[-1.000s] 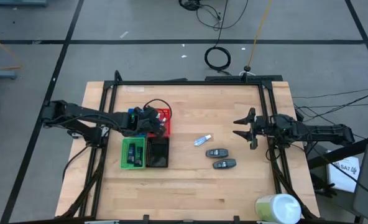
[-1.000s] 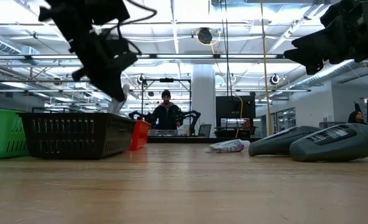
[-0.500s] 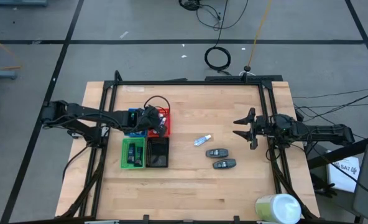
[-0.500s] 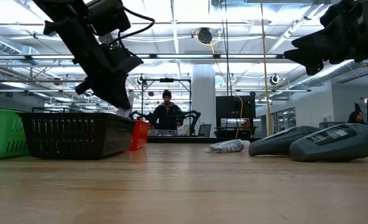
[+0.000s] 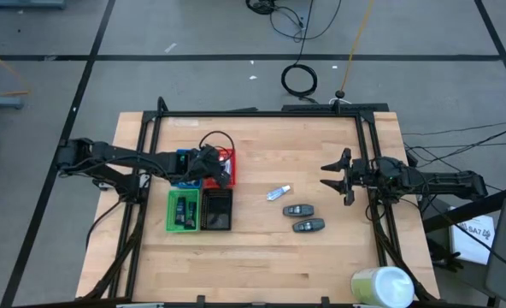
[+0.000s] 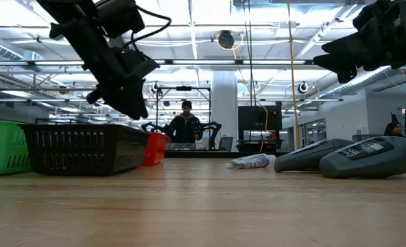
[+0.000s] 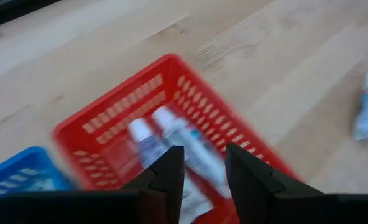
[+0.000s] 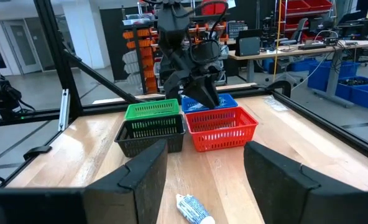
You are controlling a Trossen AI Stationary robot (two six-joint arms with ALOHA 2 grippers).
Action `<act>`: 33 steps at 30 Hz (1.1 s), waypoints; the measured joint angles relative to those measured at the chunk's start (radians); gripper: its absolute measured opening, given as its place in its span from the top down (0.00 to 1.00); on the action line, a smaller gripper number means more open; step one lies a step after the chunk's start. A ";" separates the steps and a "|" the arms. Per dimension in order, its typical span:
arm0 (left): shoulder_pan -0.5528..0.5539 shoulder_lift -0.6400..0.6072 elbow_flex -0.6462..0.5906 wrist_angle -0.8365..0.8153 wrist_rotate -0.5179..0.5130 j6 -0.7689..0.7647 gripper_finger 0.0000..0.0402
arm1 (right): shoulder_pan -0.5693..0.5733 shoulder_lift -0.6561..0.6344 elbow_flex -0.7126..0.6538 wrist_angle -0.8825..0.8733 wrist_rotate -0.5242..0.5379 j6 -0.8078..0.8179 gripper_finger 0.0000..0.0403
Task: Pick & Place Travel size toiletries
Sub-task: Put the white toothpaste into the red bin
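My left gripper (image 5: 215,168) hovers open over the red tray (image 5: 227,156), in the low view (image 6: 136,110) above the trays. Between its fingers (image 7: 204,177) I see two white tubes (image 7: 171,140) lying on the red tray's floor (image 7: 109,155). On the bare wood lie one small white tube (image 5: 278,193) (image 6: 251,161) (image 8: 193,208) and two dark oblong packs (image 5: 299,210) (image 5: 308,226), flat on their sides. My right gripper (image 5: 343,175) (image 8: 206,180) waits open in the air near the table's right edge, apart from them.
A blue tray (image 5: 183,157), green tray (image 5: 183,210) and black tray (image 5: 216,210) stand beside the red one. A big pale green cylinder (image 5: 383,287) sits at the near right corner. A person (image 6: 184,127) stands far behind the table. Bare wood lies in the middle.
A white tube showed at my left gripper's fingertips a second ago and no longer shows there; it has been let go over the red tray. The left gripper has shifted slightly toward the table's right.
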 joint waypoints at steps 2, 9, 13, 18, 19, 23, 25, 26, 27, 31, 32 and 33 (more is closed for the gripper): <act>0.000 0.000 0.013 0.040 0.024 0.011 0.71 | 0.000 0.000 0.000 0.000 0.000 0.000 0.50; -0.021 0.029 0.039 0.458 0.085 0.151 0.71 | 0.000 0.000 0.000 0.000 0.000 0.000 0.50; -0.040 0.076 0.060 0.591 0.209 0.254 0.68 | 0.000 0.000 0.000 0.000 0.000 0.000 0.50; -0.068 0.182 0.204 0.427 0.212 0.284 0.51 | 0.000 0.000 0.000 0.006 0.004 0.000 0.50; -0.075 0.212 0.242 0.393 0.221 0.295 0.47 | 0.000 0.000 0.000 0.007 0.004 0.000 0.50; -0.097 0.342 0.388 0.303 0.260 0.358 0.34 | 0.000 0.000 0.000 0.007 0.004 0.000 0.50; -0.105 0.412 0.449 0.276 0.269 0.393 0.30 | 0.000 0.000 0.000 0.006 0.004 0.001 0.50; -0.110 0.445 0.475 0.254 0.273 0.408 0.28 | 0.000 0.000 0.000 0.006 0.004 0.003 0.50; -0.114 0.480 0.498 0.243 0.276 0.421 0.27 | 0.000 0.000 0.000 0.004 0.004 0.005 0.50; -0.122 0.603 0.558 0.211 0.290 0.441 0.25 | 0.000 0.000 0.000 0.002 0.003 0.008 0.50; -0.123 0.630 0.569 0.209 0.295 0.437 0.25 | 0.000 0.000 0.000 0.000 0.003 0.008 0.50; -0.123 0.650 0.574 0.203 0.297 0.425 0.25 | 0.000 0.000 0.000 0.000 0.003 0.008 0.50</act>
